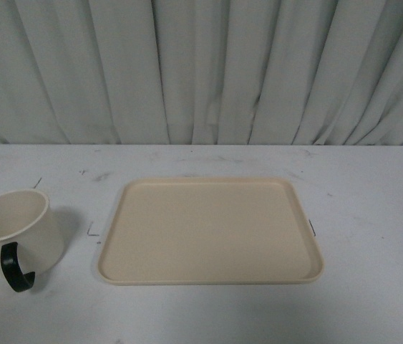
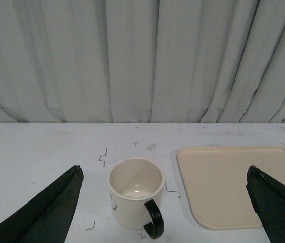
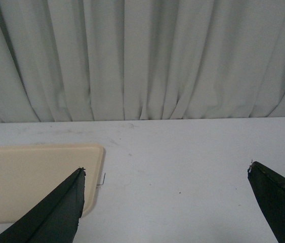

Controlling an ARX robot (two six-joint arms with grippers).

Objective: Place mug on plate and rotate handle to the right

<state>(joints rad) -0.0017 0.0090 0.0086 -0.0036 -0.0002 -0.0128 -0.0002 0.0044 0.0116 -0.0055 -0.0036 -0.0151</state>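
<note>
Upright mug (image 1: 16, 228) beside plate (image 1: 208, 229), handle (image 1: 13, 269) toward robot; left pincer (image 2: 163, 172), right pincer (image 3: 166, 168) spread wide.

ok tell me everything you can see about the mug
The mug is cream-white and round, with a smooth, glossy look and a thick black loop handle. It stands upright, open end up, and looks empty inside. The handle faces the robot. It sits on the white table, left of the beige plate and apart from it. Nothing but the table touches it.
</note>
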